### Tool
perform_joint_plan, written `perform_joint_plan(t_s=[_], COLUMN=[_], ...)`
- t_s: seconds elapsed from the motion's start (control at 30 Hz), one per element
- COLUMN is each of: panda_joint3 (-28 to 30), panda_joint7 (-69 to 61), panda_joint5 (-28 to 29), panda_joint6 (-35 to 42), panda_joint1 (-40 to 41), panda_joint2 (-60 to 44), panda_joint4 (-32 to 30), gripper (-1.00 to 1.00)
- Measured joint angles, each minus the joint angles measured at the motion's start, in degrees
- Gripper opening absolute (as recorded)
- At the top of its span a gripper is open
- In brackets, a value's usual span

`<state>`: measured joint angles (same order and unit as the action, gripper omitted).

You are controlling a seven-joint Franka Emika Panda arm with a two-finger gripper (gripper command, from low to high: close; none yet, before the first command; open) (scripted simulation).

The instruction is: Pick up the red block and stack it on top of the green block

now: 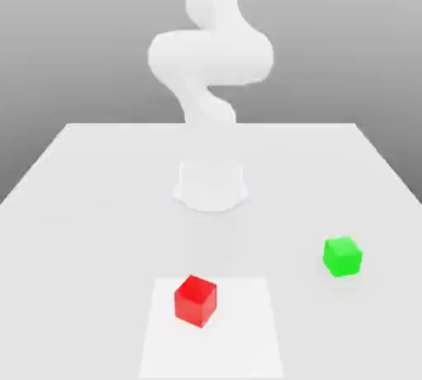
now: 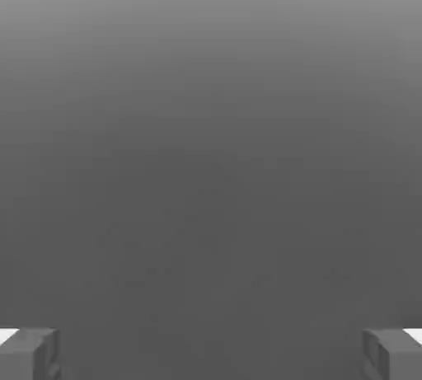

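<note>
Red block (image 1: 195, 301), on white patch (image 1: 227, 345), apart from open gripper (image 2: 212, 355)

My red block (image 1: 195, 301), a small, plain, bright cube, sits angled on a white patch of the bench (image 1: 99, 246). My green block (image 1: 342, 256), a matching cube, rests apart on the bench, toward the exterior view's right, nearer my base.

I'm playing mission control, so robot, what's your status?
Gripper open, empty. Red block on white patch, not stacked. Green block apart, its top bare.
</note>
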<state>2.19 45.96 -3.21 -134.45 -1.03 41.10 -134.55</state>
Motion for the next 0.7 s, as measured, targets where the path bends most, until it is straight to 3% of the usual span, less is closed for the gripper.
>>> perform_joint_plan(t_s=[0.23, 0.4, 0.53, 0.7], panda_joint3=[3.4, 2.9, 1.8, 2.1], panda_joint7=[1.7, 5.2, 10.9, 22.8], panda_joint5=[-8.3, -10.6, -8.6, 1.5], panda_joint6=[-8.0, -13.8, -18.8, -25.0], panda_joint1=[-2.4, -2.8, -1.9, 0.6], panda_joint2=[-15.7, -26.0, -33.5, -40.9], panda_joint4=[-8.3, -14.1, -18.9, -24.2], gripper=[0.00, 0.00, 0.00, 0.00])
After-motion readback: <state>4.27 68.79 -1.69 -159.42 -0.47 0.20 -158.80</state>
